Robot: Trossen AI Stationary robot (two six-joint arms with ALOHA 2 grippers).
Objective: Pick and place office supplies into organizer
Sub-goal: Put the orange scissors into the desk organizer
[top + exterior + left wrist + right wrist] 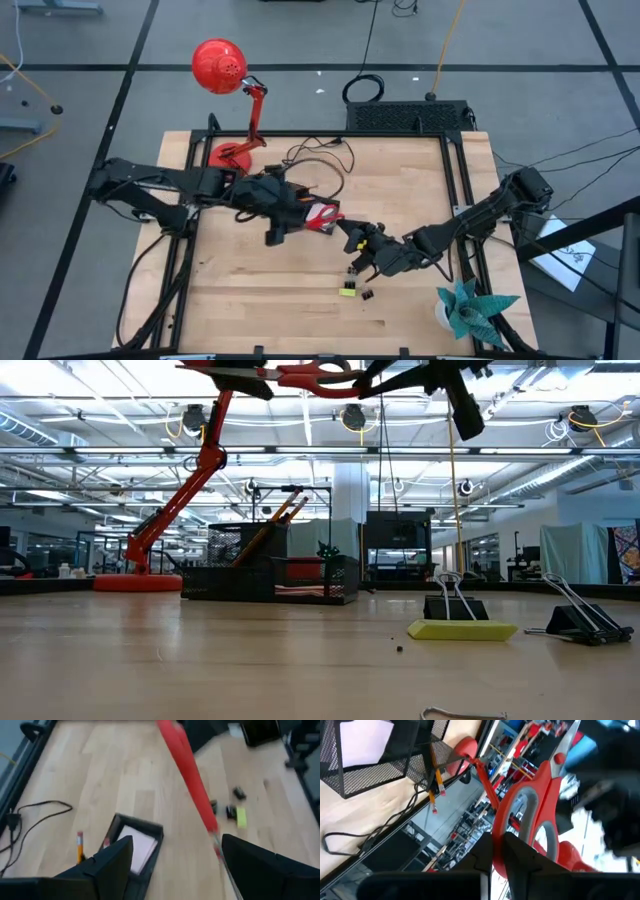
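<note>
The right gripper [497, 851] was clamped tight on the red-handled scissors [530, 815], pinching one loop of the handle, blades pointing away and up. In the high view that gripper [352, 240] sat near the middle of the table [250, 300], the scissors [322, 215] held aloft between the two arms. The left gripper [175, 865] stood with its jaws spread wide, nothing between them, the red handle [187, 775] crossing just ahead of it. Directly below lay the organizer [132, 845], pale sticky-note pad in its low section, orange pencils [79, 847] standing in the tall end. Off toward the right arm, the yellow-green piece [241, 817] and binder clips [238, 793] waited on the table.

Those scissors looked stiff and fairly light, but top-heavy at the handle, with smooth plastic loops likely to swivel in a narrow pinch. The safer hold seemed to be across the handle near the pivot, keeping clear of the blades.
</note>
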